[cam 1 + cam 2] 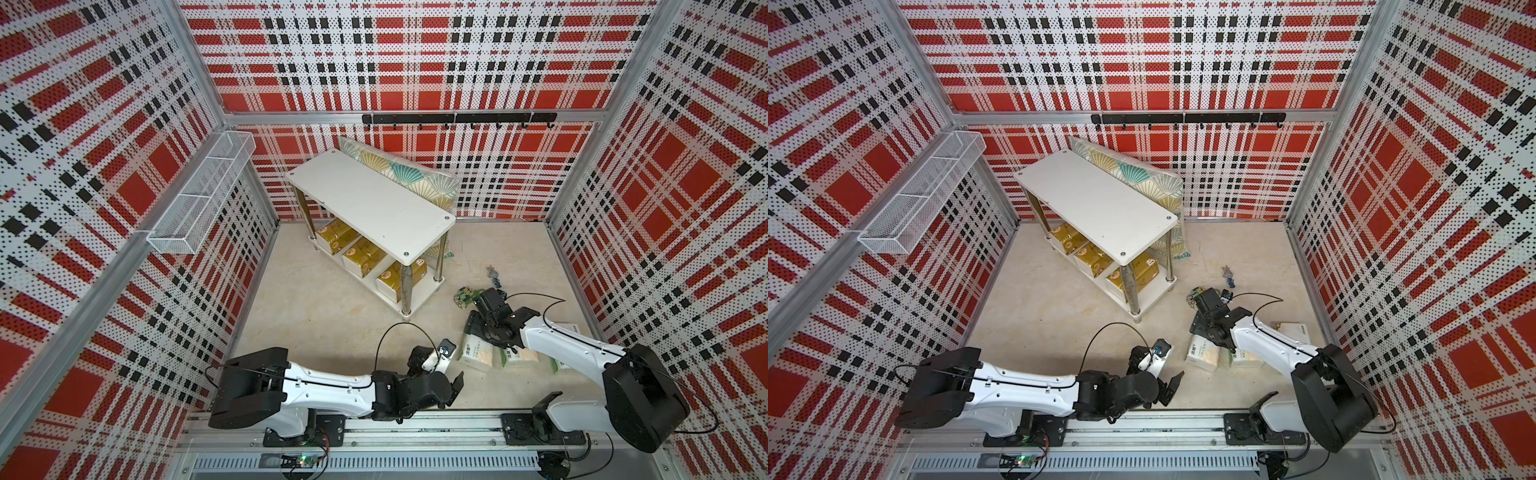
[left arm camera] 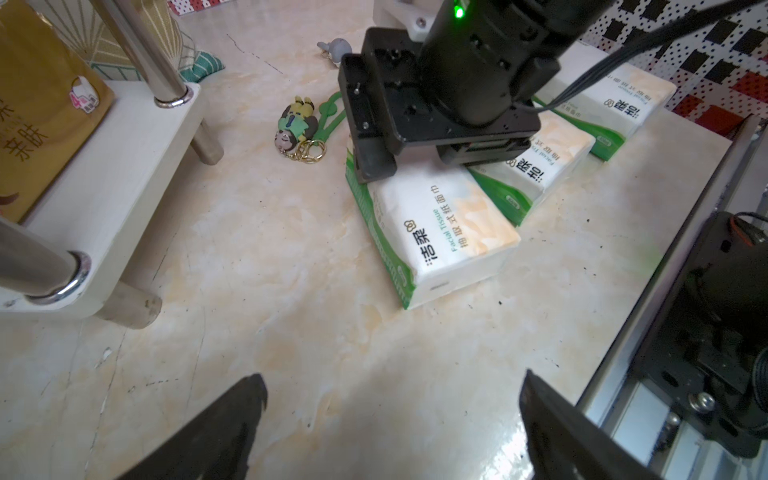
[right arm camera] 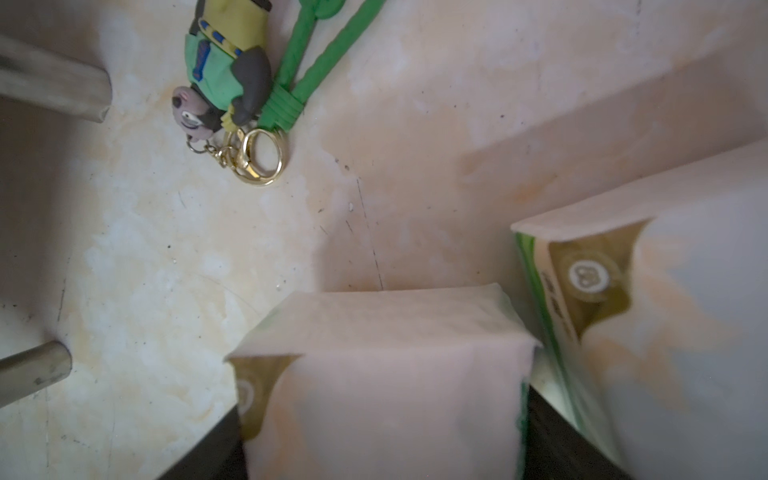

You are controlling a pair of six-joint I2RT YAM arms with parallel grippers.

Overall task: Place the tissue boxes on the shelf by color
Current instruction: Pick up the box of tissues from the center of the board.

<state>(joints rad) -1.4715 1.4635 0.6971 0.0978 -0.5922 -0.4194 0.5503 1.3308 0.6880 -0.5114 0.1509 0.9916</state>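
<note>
The shelf (image 1: 370, 203) (image 1: 1096, 203) stands at the back with a bare top board. Three gold tissue boxes (image 1: 363, 255) (image 1: 1092, 257) line its lower board. Three white, green-trimmed tissue boxes lie side by side on the floor at front right. My right gripper (image 1: 478, 328) (image 3: 382, 424) is shut across the end of the leftmost white one (image 2: 444, 232) (image 3: 386, 332), which rests on the floor. Beside it lie the second (image 2: 536, 162) (image 3: 665, 332) and third (image 2: 623, 104). My left gripper (image 1: 455, 386) (image 2: 392, 386) hovers open over bare floor, left of these boxes.
A cartoon keychain (image 1: 463, 297) (image 2: 297, 124) lies between the shelf's near leg (image 1: 406, 291) and the white boxes. A small grey trinket (image 1: 494, 274) lies beyond it. A fan-patterned cushion (image 1: 407, 174) leans behind the shelf. A wire basket (image 1: 199, 195) hangs on the left wall.
</note>
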